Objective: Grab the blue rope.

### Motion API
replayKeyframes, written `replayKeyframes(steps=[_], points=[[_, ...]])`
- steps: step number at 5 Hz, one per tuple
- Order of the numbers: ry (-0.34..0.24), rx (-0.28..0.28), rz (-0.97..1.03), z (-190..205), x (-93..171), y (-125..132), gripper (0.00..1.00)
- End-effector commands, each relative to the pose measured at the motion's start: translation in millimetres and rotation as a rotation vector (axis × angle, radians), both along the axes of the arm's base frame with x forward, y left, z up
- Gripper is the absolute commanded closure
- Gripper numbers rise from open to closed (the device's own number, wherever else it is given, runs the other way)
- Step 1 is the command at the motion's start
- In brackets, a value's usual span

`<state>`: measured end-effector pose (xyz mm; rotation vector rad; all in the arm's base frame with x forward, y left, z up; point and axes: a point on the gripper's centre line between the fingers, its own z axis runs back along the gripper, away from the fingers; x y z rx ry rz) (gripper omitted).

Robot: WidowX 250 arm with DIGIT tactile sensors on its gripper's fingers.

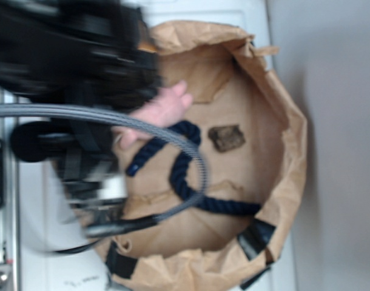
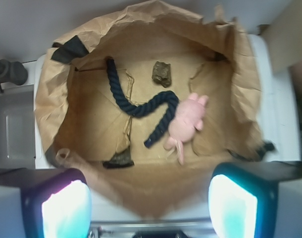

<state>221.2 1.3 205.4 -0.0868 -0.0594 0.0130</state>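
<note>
Inside the bag [image 2: 52, 84], on its flat brown floor, lies the rope [image 2: 141, 106]. In the wrist view, going left to right, one blunt end sits near the bag's left wall, up by the black tape. From there the rope runs down and right across the middle of the floor. Then it bends in a hook and turns back down and left. Its other end points toward the near wall. So the long part runs from the upper left to the middle, and the short part hangs off the bend.

Just right of the bend lies the pink toy [image 2: 188, 119]. It looks like it touches the rope there, but I cannot be sure. A small dark lump [image 2: 162, 73] sits above the bend, apart from the rope.

The gripper [image 2: 151, 203] hangs above the bag. Its two fingers stand wide apart and hold nothing.

What could go wrong? I think the fingers might close on the toy if they come down at the bend, because the toy is so close. They might also bump the bag's tall, crumpled walls. A grip along the rope could slip off, so the fingers should close across it. The long left part looks safest, since nothing lies near it.
</note>
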Motion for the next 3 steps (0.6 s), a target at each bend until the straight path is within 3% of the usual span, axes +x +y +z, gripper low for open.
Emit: replayKeyframes(steps=[1,2,3], points=[[-0.008,0.044,0.009,-25.8,-5.9,-10.7,0.00],[-0.017,0.080,-0.077,-40.1,-10.0,-19.7,0.00],[0.002,0.028,-0.085,-50.1,-14.9,-25.6,0.00]])
